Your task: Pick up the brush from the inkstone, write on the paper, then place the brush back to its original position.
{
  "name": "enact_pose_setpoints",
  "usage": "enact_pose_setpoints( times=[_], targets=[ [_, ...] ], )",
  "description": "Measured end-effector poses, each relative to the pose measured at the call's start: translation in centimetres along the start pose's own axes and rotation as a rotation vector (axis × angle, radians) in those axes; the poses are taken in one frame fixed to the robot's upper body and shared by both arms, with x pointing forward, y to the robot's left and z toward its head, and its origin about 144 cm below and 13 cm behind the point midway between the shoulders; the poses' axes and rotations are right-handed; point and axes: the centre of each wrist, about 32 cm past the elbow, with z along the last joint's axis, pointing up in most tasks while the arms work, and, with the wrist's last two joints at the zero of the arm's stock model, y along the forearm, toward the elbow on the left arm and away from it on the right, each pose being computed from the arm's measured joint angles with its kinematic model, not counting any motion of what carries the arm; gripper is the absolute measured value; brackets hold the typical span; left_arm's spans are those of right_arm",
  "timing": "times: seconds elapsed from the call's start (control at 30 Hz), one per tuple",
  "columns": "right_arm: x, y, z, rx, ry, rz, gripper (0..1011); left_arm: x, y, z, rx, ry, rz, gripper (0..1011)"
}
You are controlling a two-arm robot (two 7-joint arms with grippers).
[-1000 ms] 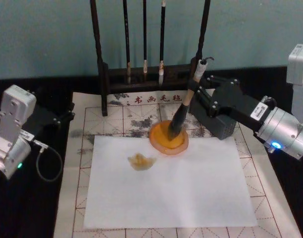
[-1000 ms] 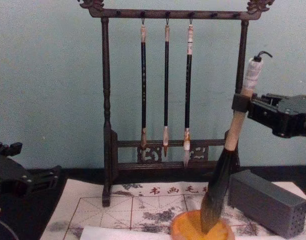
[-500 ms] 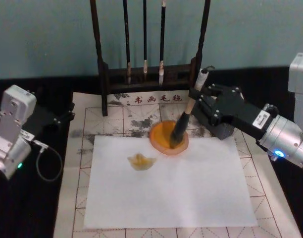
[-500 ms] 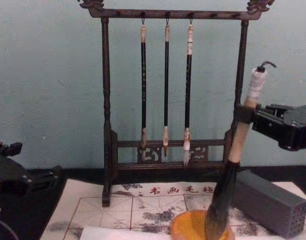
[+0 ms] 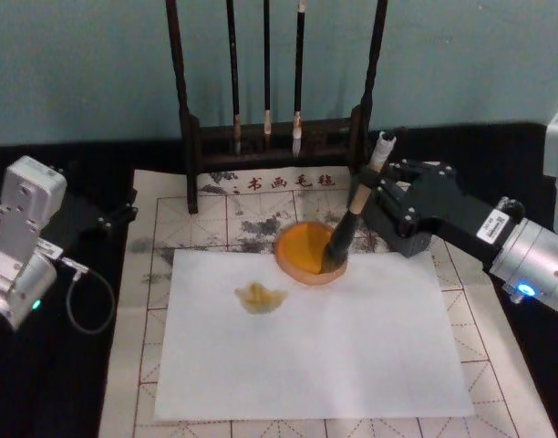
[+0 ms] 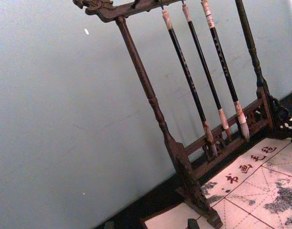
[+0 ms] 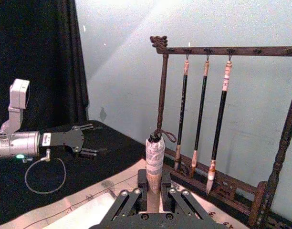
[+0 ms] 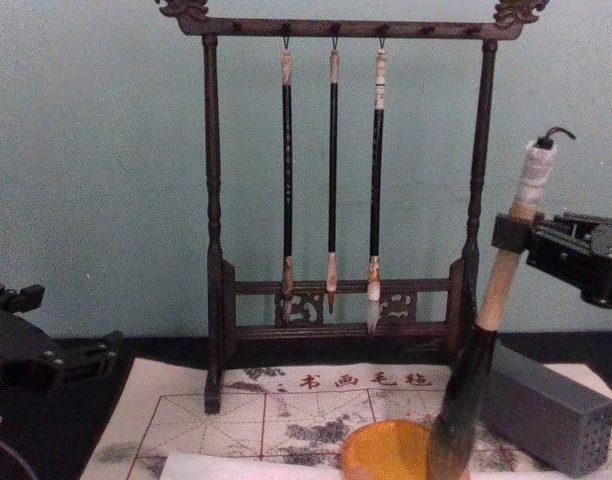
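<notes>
At centre right of the head view, the right gripper [image 5: 374, 190] clamps the brush [image 5: 350, 221] by its handle, the tuft tilted into the inkstone [image 5: 295, 248] near its right rim. Below, the paper [image 5: 315, 356] lies wide and bare but for a yellowish smudge [image 5: 261, 297]. Close behind stand the rack [image 5: 270, 137] and a grey block [image 8: 546, 410]. Far left, the left gripper [image 5: 126, 210] rests, its fingers spread.

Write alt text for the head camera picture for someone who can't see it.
The right pincer holds the brush tilted, its tuft in the inkstone at the far edge of the white paper. The left pincer is parked at the left; a brush rack stands behind.
</notes>
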Motion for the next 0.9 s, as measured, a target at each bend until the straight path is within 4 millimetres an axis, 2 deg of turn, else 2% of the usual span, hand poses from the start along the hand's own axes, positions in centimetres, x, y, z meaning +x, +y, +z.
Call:
enact_pose_setpoints(
  times=[0.6,0.9],
  targets=[
    [-0.3,-1.4,1.0,0.016,-0.027,-0.007,185,0.0,0.0,0.0,0.0,0.0,0.0,1001],
    [-0.6,-1.1,1.7,0.043,-0.041,0.015,185,0.0,0.0,0.0,0.0,0.0,0.0,1001]
  ],
)
